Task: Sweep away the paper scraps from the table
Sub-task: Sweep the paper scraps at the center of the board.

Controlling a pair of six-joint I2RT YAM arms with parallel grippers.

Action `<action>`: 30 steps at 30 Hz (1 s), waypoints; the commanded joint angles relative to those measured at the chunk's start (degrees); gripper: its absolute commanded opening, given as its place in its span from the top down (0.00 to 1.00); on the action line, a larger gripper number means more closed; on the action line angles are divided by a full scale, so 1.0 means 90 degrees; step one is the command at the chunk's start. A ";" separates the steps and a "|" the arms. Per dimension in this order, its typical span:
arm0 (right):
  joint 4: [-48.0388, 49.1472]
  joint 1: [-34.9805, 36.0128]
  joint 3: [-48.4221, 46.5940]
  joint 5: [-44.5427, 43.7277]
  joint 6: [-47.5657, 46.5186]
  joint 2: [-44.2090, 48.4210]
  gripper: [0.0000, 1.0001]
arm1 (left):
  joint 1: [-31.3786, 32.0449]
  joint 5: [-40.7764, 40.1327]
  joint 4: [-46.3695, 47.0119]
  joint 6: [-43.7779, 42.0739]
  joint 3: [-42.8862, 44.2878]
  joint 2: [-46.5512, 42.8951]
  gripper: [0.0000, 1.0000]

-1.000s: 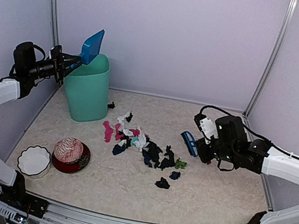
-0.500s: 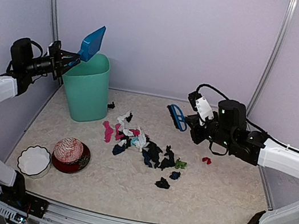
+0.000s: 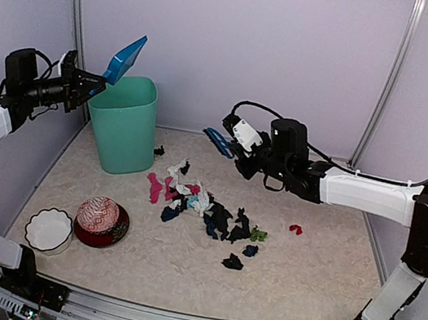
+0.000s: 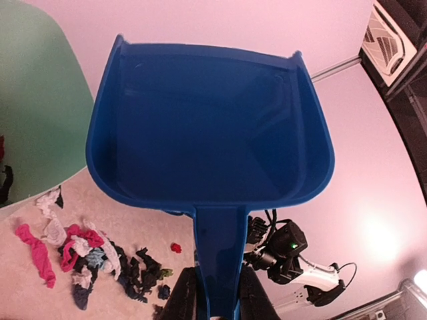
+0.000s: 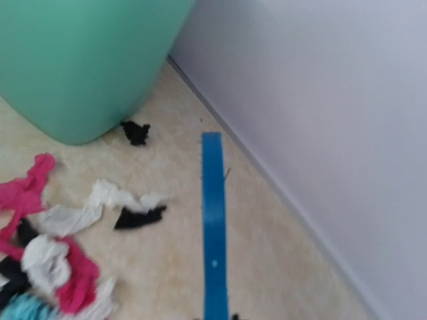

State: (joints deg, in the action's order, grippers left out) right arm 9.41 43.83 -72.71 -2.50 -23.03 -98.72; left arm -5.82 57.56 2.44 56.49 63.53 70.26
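I see a thin blue brush (image 5: pixel 213 227) edge-on above the table (image 5: pixel 157 280), paper scraps (image 5: pixel 73 220) to its left, green bin (image 5: pixel 73 60) top left.

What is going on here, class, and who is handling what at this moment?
Two robot arms are at a sweep-up job. The left gripper holds a blue dustpan, empty, raised above the green bin at the back left. The right gripper holds a blue brush in the air near the back wall. The paper scraps lie mostly heaped in the middle of the table, with one red scrap apart to the right.
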 commanded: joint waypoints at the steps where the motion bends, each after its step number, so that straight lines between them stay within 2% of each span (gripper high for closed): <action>1: 0.0312 -0.0097 -0.0986 0.0372 -0.1101 -0.0924 1.00 | -0.0044 -0.0419 -0.1399 -0.1581 0.0386 -0.0173 1.00; 6: -0.0008 -0.0186 -0.2478 0.0668 -0.1652 -0.2139 1.00 | -0.0002 -0.1353 -0.2441 -0.2787 0.0766 -0.0444 1.00; 8: -0.0077 -0.0211 -0.2911 0.0790 -0.2023 -0.2516 1.00 | 0.0037 -0.1446 -0.2569 -0.3013 0.0772 -0.0484 1.00; 13: 0.0144 -0.0353 -0.3455 0.1126 -0.2906 -0.3124 1.00 | 0.0308 -0.2604 -0.3014 -0.3635 0.0815 -0.0709 1.00; 19: -0.0488 -0.0710 -0.4607 0.1775 -0.3395 -0.3844 1.00 | 0.0684 -0.3860 -0.3196 -0.4135 0.0795 -0.0889 1.00; 25: -0.0257 -0.0989 -0.4872 0.2364 -0.3543 -0.4290 1.00 | 0.0734 -0.4058 -0.2697 -0.4269 0.0371 -0.1159 1.00; 30: -0.0039 -0.1059 -0.5357 0.2583 -0.3689 -0.4801 1.00 | 0.0770 -0.4338 -0.2678 -0.4334 0.0309 -0.1341 1.00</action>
State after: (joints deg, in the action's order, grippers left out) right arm 6.92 34.39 -116.77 17.08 -54.48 -137.75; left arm 0.62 21.91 -24.34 19.40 66.98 60.03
